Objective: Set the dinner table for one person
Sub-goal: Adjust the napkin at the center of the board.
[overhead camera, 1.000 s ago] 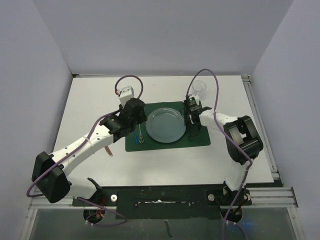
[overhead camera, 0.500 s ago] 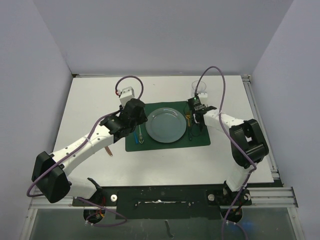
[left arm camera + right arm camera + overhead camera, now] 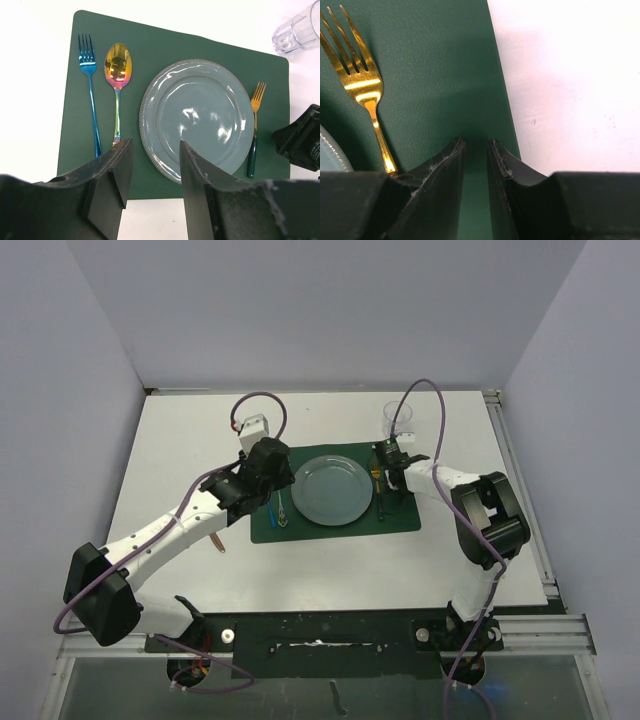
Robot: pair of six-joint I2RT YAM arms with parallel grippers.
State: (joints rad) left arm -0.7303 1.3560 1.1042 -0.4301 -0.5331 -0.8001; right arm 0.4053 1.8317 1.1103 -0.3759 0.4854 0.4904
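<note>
On the white dinner table (image 3: pixel 170 450) lies a dark green placemat (image 3: pixel 335 525) with a grey-blue plate (image 3: pixel 332 490) in its middle. A blue fork (image 3: pixel 90 100) and an iridescent spoon (image 3: pixel 118 75) lie left of the plate. A gold fork (image 3: pixel 255 120) with a green handle lies to its right. My left gripper (image 3: pixel 155 147) hangs open and empty high over the mat's left edge. My right gripper (image 3: pixel 476 142) hovers low over the mat just right of the gold fork (image 3: pixel 360 80), jaws a narrow gap apart with nothing between them.
A clear glass (image 3: pixel 398 418) stands on the table beyond the mat's far right corner. A thin copper-coloured utensil (image 3: pixel 218 540) lies on the table left of the mat, partly under the left arm. Metal rails (image 3: pixel 520 490) edge the table's right side.
My right gripper has shifted off toward the far right, and the gold fork now shows on the mat beside it. The left arm has not moved.
</note>
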